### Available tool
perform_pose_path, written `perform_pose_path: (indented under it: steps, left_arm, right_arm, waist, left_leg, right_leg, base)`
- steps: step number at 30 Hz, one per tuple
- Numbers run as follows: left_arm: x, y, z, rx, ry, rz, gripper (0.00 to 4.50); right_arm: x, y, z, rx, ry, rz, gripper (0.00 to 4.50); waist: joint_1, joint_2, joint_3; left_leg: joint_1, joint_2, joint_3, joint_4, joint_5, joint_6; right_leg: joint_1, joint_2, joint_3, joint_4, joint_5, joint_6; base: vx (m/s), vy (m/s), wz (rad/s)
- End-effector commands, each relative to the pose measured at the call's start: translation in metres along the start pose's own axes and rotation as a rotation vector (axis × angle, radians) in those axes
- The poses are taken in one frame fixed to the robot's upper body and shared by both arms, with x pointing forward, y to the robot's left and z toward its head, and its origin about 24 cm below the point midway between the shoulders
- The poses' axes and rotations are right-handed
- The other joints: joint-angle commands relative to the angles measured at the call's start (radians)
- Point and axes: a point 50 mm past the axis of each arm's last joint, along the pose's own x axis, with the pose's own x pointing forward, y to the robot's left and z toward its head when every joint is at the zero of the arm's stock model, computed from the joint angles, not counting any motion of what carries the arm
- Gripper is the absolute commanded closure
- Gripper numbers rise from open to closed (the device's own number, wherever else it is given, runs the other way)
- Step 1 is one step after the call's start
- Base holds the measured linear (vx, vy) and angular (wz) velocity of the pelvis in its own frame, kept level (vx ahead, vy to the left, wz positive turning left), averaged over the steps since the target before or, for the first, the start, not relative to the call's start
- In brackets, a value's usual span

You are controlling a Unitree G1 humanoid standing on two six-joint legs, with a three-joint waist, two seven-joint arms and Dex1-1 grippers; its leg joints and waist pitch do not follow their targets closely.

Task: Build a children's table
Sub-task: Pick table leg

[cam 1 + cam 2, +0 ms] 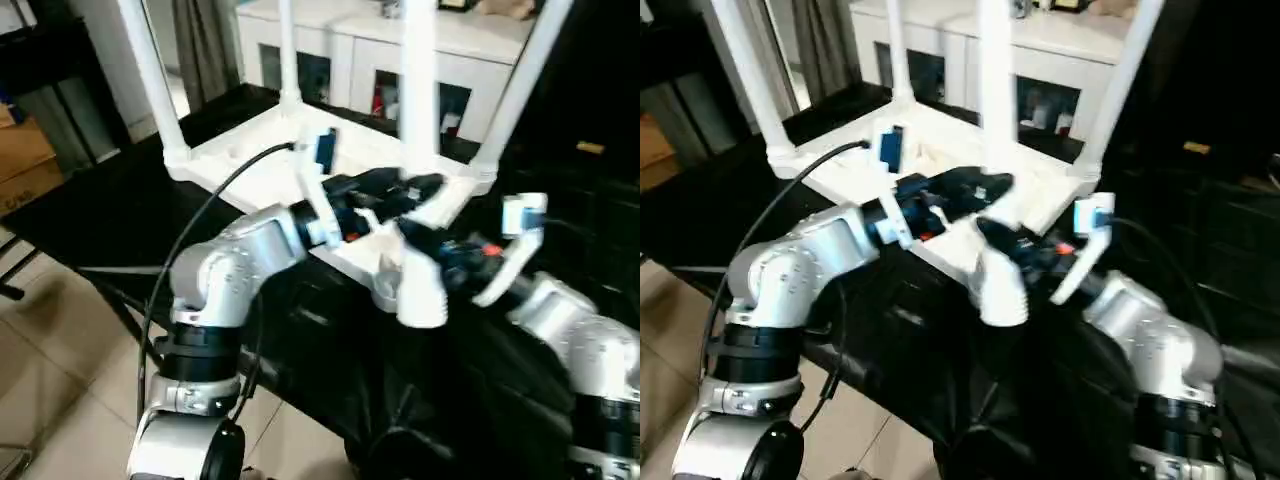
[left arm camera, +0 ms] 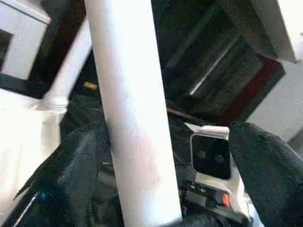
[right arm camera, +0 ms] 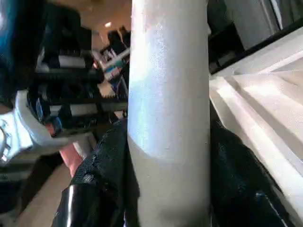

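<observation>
White cabinet (image 1: 400, 60) behind; beige tiled floor (image 1: 60, 370).

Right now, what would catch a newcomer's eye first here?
The upturned white tabletop on the black table, three legs rising from its far corners. At the near corner both grippers meet on the fourth leg: the right gripper clamps it, while the left gripper stands open around it.

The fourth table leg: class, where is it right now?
In the head views, the fourth leg stands at the upturned tabletop's near corner, between both end effectors, right end effector clamped around it.
</observation>
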Motion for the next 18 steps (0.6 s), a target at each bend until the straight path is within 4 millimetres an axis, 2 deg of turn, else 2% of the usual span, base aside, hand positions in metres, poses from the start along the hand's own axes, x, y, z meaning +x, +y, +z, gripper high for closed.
perform_pose_path:
  steps: [1, 4, 5, 7, 8, 11, 13, 16, 17, 18]
  left_arm:
    - [0.006, -0.004, 0.000, 0.005, 0.013, -0.007, 0.00]
    - [0.003, 0.010, 0.006, -0.072, -0.062, 0.171, 0.00]
    - [0.002, 0.012, 0.006, -0.073, -0.066, 0.186, 0.00]
    - [-0.003, 0.018, 0.005, -0.065, -0.065, 0.251, 0.00]
    - [-0.004, 0.019, 0.005, -0.072, -0.072, 0.259, 0.00]
    - [-0.008, 0.021, 0.008, -0.092, -0.095, 0.307, 0.00]
    - [-0.010, 0.023, 0.009, -0.095, -0.106, 0.340, 0.29]
    - [-0.009, 0.026, 0.014, -0.110, -0.140, 0.401, 0.39]
    - [-0.008, 0.028, 0.016, -0.113, -0.155, 0.432, 0.63]
    - [-0.008, 0.029, 0.017, -0.116, -0.165, 0.454, 0.63]
  right_arm:
    - [0.012, 0.007, 0.004, -0.061, 0.027, 0.017, 2.66]
    - [0.043, 0.012, -0.001, -0.220, 0.088, -0.071, 2.66]
    - [0.047, 0.013, 0.000, -0.213, 0.078, -0.071, 2.66]
    - [0.053, 0.017, 0.001, -0.257, 0.079, -0.073, 2.66]
    - [0.054, 0.017, 0.001, -0.271, 0.084, -0.078, 2.66]
    - [0.059, 0.014, -0.004, -0.384, 0.135, -0.147, 2.67]
    - [0.062, 0.013, -0.006, -0.439, 0.154, -0.183, 2.67]
    - [0.068, 0.015, -0.007, -0.470, 0.138, -0.213, 2.67]
    - [0.071, 0.016, -0.006, -0.471, 0.125, -0.228, 2.67]
    - [0.072, 0.016, -0.006, -0.476, 0.123, -0.232, 2.67]
  waist:
    - [0.001, -0.018, -0.068]
    - [-0.003, -0.019, -0.066]
    - [-0.007, -0.019, -0.064]
    - [-0.007, -0.018, -0.062]
    - [-0.008, -0.018, -0.061]
    - [-0.008, -0.014, -0.062]
    - [-0.008, -0.015, -0.063]
    - [-0.011, -0.019, -0.063]
    - [-0.012, -0.019, -0.063]
    - [-0.013, -0.019, -0.064]
  left_leg:
    - [0.016, 0.030, -0.013, -0.064, -0.081, 0.040]
    - [0.016, 0.030, -0.013, -0.065, -0.103, 0.015]
    - [0.015, 0.029, -0.013, -0.067, -0.111, 0.012]
    - [0.020, 0.029, -0.014, -0.070, -0.150, 0.008]
    - [0.018, 0.029, -0.015, -0.072, -0.150, 0.007]
    - [0.017, 0.031, -0.016, -0.072, -0.138, -0.007]
    - [0.019, 0.030, -0.016, -0.072, -0.143, -0.010]
    - [0.018, 0.029, -0.014, -0.071, -0.147, -0.005]
    - [0.017, 0.029, -0.015, -0.071, -0.139, 0.000]
    - [0.016, 0.028, -0.015, -0.071, -0.137, 0.002]
  right_leg:
    - [0.048, -0.068, 0.032, -0.067, -0.135, -0.191]
    - [0.048, -0.071, 0.031, -0.070, -0.159, -0.193]
    - [0.049, -0.071, 0.032, -0.072, -0.173, -0.191]
    - [0.046, -0.071, 0.034, -0.080, -0.239, -0.165]
    - [0.047, -0.070, 0.034, -0.080, -0.242, -0.156]
    - [0.045, -0.067, 0.034, -0.076, -0.208, -0.151]
    - [0.044, -0.067, 0.035, -0.076, -0.196, -0.152]
    - [0.046, -0.066, 0.037, -0.074, -0.187, -0.151]
    - [0.047, -0.066, 0.037, -0.074, -0.171, -0.156]
    - [0.048, -0.066, 0.036, -0.073, -0.166, -0.157]
  base:
    - [0.000, 0.000, 0.00]
    - [0.000, 0.000, 0.00]
    - [0.000, 0.000, 0.00]
    - [0.000, 0.000, 0.00]
    - [0.000, 0.000, 0.00]
    - [0.000, 0.000, 0.00]
    - [0.000, 0.000, 0.00]
    - [0.000, 0.000, 0.00]
    - [0.000, 0.000, 0.00]
    - [0.000, 0.000, 0.00]
